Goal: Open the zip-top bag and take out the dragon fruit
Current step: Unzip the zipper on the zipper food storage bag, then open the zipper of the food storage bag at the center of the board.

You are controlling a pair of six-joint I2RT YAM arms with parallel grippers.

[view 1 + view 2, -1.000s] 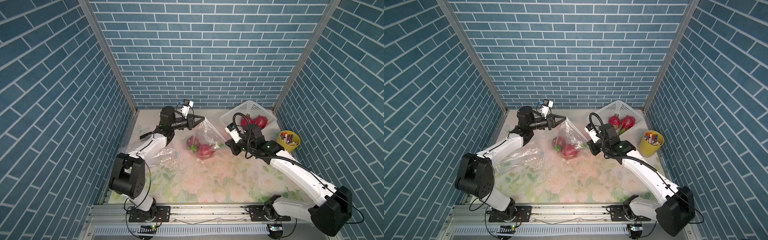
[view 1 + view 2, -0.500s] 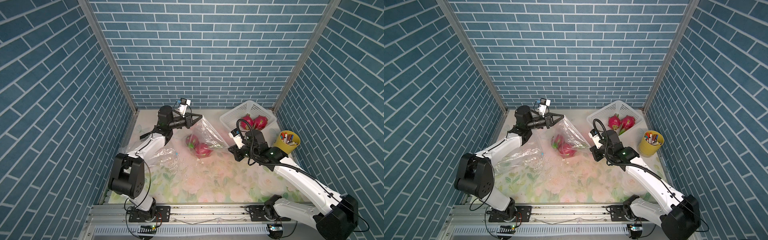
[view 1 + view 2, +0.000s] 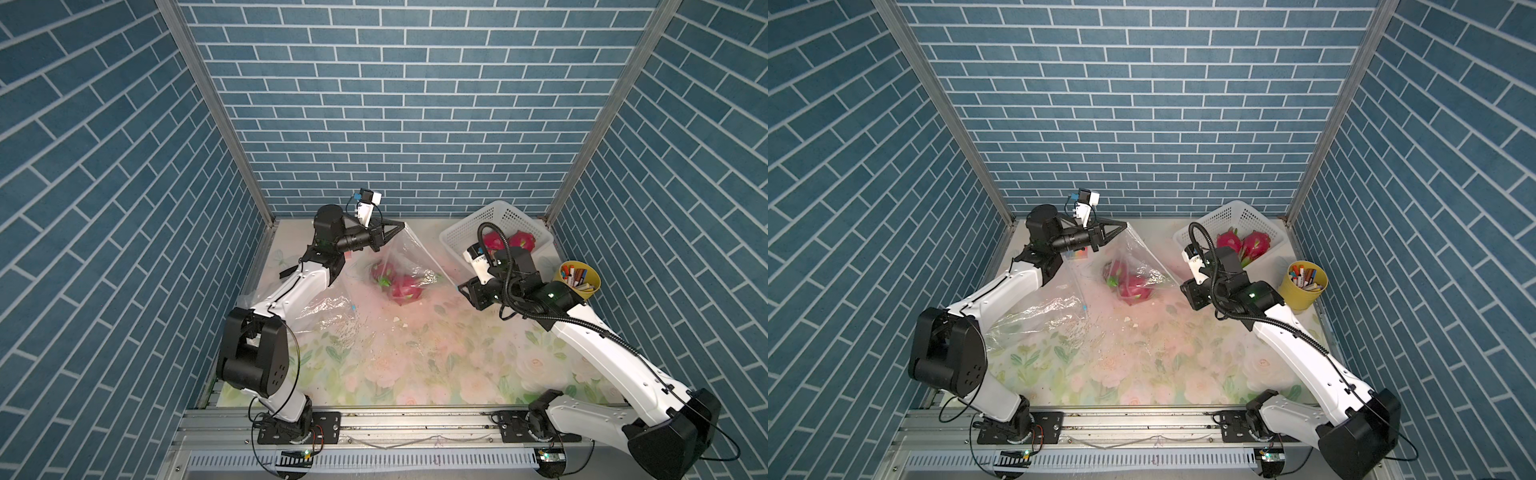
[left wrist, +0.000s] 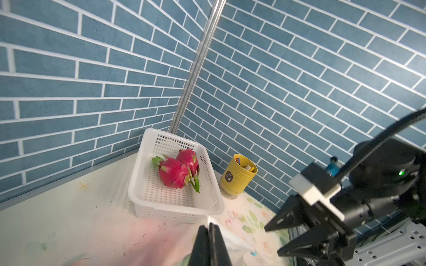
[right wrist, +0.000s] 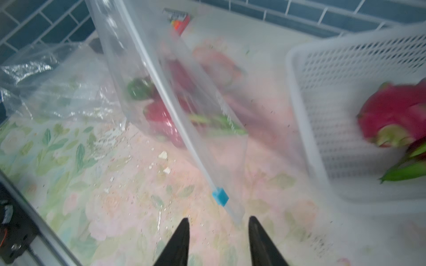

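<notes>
Floral tabletop [image 3: 415, 357] below: my left gripper [image 3: 399, 225] pinches a corner of the zip-top bag [image 3: 409, 253] aloft, right gripper [image 5: 219, 218] gapes empty beside its blue slider [image 5: 220, 196]. Two dragon fruit [image 3: 405, 289] lie inside; unzipping seems done, next reach in.

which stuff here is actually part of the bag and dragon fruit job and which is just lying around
On the job:
- zip-top bag, pinched by the shut left tool
- two dragon fruit inside it
- open right tool by its blue slider
- white basket with two unbagged dragon fruit

Lying about:
- yellow cup of markers
- crumpled clear bag under the left arm
</notes>
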